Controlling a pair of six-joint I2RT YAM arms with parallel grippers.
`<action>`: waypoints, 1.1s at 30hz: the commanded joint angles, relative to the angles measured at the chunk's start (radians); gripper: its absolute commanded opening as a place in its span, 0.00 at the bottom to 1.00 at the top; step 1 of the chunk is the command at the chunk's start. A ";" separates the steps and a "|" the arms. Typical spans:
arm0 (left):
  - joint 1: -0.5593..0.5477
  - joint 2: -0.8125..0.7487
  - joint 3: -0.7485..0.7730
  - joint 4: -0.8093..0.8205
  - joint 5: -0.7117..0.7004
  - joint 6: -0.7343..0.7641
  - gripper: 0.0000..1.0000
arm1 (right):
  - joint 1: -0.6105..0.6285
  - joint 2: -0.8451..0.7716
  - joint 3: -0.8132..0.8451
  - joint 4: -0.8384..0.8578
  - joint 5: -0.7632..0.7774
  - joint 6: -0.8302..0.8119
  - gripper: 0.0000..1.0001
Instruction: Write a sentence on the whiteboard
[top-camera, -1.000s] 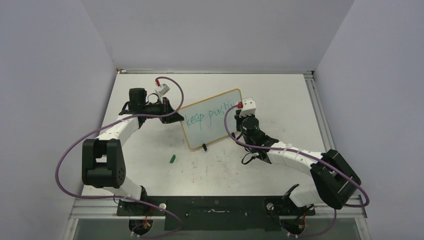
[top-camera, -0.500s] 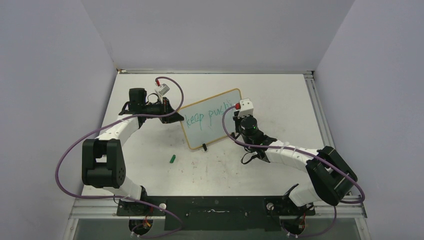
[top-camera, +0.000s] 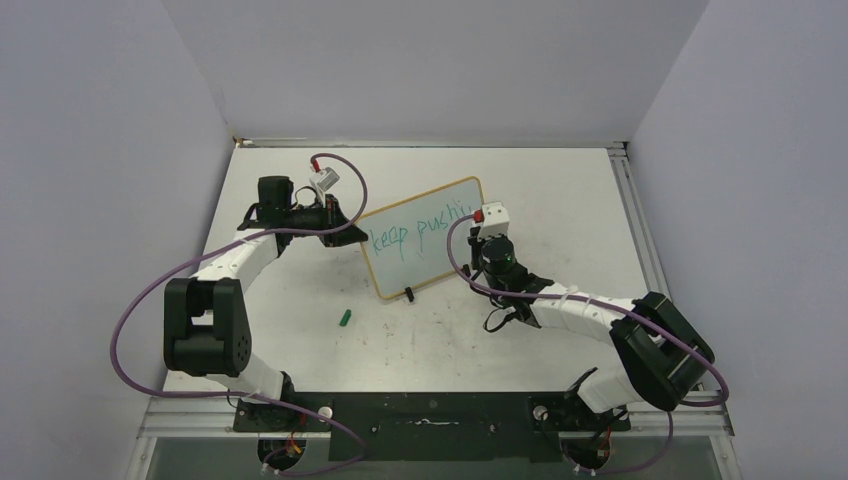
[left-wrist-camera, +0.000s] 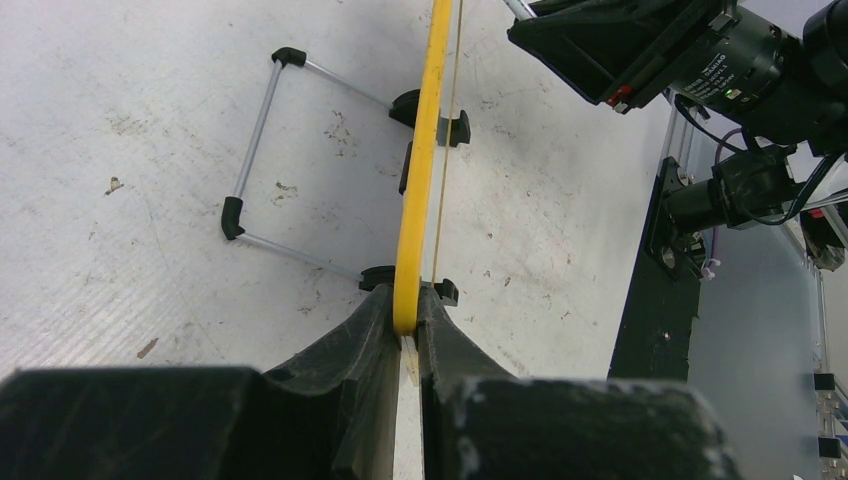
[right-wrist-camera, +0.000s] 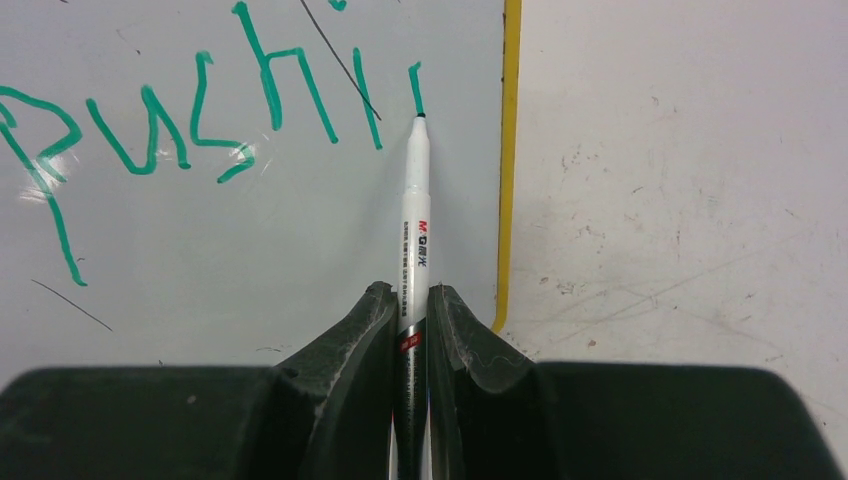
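The whiteboard (top-camera: 425, 240), yellow-framed, stands tilted mid-table on black clip feet. My left gripper (top-camera: 350, 232) is shut on its left edge; in the left wrist view the yellow frame (left-wrist-camera: 420, 180) runs between the jaws of that gripper (left-wrist-camera: 405, 310). The sentence (top-camera: 418, 230) reads "keep pushi" in teal; "pushi" (right-wrist-camera: 200, 100) fills the right wrist view. My right gripper (right-wrist-camera: 410, 300) is shut on a white marker (right-wrist-camera: 413, 210), whose tip touches the board at the bottom of a short new stroke (right-wrist-camera: 415, 88) near the right frame (right-wrist-camera: 508, 160).
A small green marker cap (top-camera: 345, 318) lies on the table in front of the board. A wire stand (left-wrist-camera: 260, 160) props the board from behind. The enclosure walls close in on three sides.
The right gripper shifted slightly down the board, drawing a short stroke after "pushi". The left arm and the board stayed still.
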 joint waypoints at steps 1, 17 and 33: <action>0.004 -0.032 0.039 0.004 -0.025 0.021 0.00 | -0.003 -0.015 -0.021 -0.008 -0.017 0.033 0.05; 0.003 -0.031 0.038 0.004 -0.024 0.021 0.00 | -0.008 0.014 0.082 0.021 0.004 -0.039 0.05; 0.003 -0.030 0.039 0.003 -0.025 0.022 0.00 | -0.036 0.019 0.058 0.010 0.005 -0.018 0.05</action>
